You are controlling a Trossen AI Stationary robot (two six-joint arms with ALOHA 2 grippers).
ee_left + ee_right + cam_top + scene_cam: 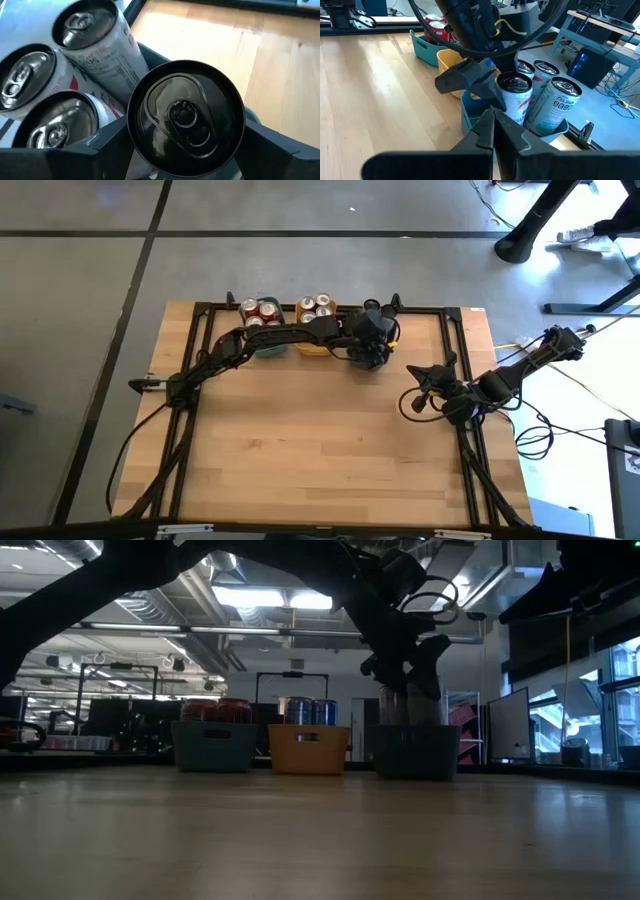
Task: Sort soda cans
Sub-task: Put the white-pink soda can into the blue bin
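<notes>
A grey-blue tray [415, 752] at the table's far edge holds several upright silver-and-white soda cans [95, 35]. My left gripper [368, 345] reaches over this tray from the table's left and is shut on one more can [186, 117], which has a dark top. The right wrist view shows this can [515, 92] upright among the others in the tray. What its bottom stands on is hidden. My right gripper [494, 131] hovers shut and holding nothing near the table's right edge [418, 388], pointing at the tray. My left gripper pinches the dark-topped can between its two fingers, one on each side of its upper wall [507, 102], just under the rim. The fingers [107, 147] come slanting down from the table's left. The can stays upright, its lower part inside the grey-blue tray.
Left of the grey-blue tray stand a yellow tray [308, 752] with cans [315, 306] and a teal tray [215, 748] with red cans [262, 310]. A black frame rail [300, 307] runs around the table. Bare wood [320, 450] fills the middle and near side.
</notes>
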